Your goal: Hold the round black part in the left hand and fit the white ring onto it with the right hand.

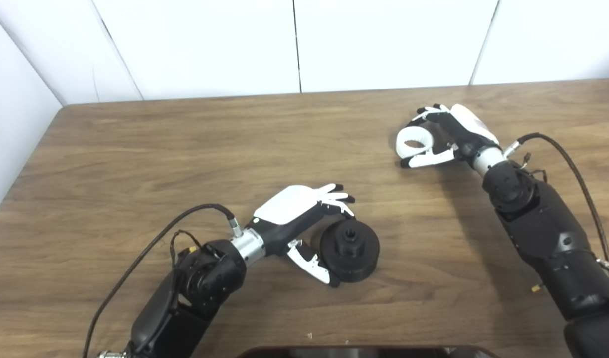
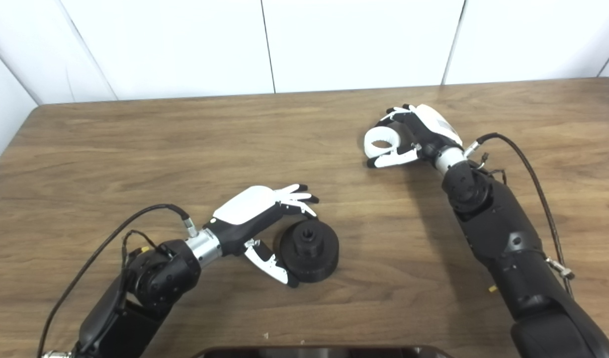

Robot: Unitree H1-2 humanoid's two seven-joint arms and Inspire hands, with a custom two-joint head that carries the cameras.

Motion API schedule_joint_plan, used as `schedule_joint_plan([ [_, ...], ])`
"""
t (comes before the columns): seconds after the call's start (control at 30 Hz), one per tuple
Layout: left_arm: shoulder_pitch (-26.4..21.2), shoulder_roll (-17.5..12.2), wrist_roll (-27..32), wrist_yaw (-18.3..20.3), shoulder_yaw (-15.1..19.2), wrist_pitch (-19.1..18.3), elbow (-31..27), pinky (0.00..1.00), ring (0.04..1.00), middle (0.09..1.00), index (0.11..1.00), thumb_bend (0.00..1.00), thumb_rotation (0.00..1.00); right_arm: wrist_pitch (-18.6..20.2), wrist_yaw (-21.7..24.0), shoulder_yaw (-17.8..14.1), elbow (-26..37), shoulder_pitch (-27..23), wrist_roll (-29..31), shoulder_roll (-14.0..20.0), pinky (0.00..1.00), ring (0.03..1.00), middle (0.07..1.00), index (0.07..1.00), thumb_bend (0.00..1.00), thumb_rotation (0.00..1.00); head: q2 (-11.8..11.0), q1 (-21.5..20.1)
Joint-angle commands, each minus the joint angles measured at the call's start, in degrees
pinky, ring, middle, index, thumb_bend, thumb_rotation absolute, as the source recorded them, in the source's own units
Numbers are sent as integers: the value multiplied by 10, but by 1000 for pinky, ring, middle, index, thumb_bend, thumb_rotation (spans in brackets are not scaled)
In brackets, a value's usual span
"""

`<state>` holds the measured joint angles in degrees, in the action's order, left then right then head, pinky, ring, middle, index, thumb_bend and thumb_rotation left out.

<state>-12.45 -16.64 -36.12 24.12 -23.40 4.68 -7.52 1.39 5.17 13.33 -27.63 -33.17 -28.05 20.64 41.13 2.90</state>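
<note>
On a wooden bench [image 1: 185,144], the left hand [image 1: 304,223] cups the round black part [image 1: 350,251], fingers above and thumb below, not clamped. Well apart, the right hand [image 1: 446,136] grips the white ring [image 1: 414,141].

A brown wood-grain table [image 1: 185,149] with a smooth, faintly sheened top carries a round black part [image 1: 350,250] that looks like matt moulded plastic. The white ring [image 1: 414,141] appears to be smooth plastic with a soft gloss. Both the left hand [image 1: 304,219] and the right hand [image 1: 451,134] wear glossy white shells over matt black fingers, with bright bare-metal collars at the wrists. The arms behind them are clad in dark, satin-finished casing, trailed by black sheathed cables. Plain white matt wall panels [image 1: 384,44] stand behind
</note>
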Motion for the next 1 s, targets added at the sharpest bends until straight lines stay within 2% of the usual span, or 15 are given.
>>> schedule_joint_plan([
  [0.0,-7,0,-5,-5,-1,0,-14,929,985,914,658,900,258,-18,-4,-4,7,-23,3,12,997,1000,907,668,817,295,1,0],
  [0.2,-7,0,-7,-3,-1,-2,-17,923,985,913,658,895,250,-21,-9,-7,2,-22,4,13,970,999,902,643,812,291,2,0],
  [0.5,-6,-1,-3,-3,0,-2,-15,972,988,916,659,886,249,-23,-13,-7,-3,-22,2,13,983,999,896,627,779,267,1,1],
  [0.77,-6,-4,-3,0,-1,-6,-19,953,991,918,660,880,253,-28,-20,-8,-5,-21,2,11,975,993,888,603,769,239,1,1],
  [0.8,-6,-3,-3,1,-1,-9,-20,949,991,918,660,880,251,-28,-20,-8,-4,-20,2,11,978,993,888,550,649,197,1,1],
  [0.83,-6,-3,-2,2,0,-11,-20,928,992,919,660,881,247,-29,-21,-8,-4,-20,3,11,977,992,887,516,574,171,1,1],
  [0.97,-6,-3,-1,3,0,-13,-21,923,992,918,658,884,237,-30,-24,-9,-5,-20,6,10,974,994,886,494,525,155,2,2],
])
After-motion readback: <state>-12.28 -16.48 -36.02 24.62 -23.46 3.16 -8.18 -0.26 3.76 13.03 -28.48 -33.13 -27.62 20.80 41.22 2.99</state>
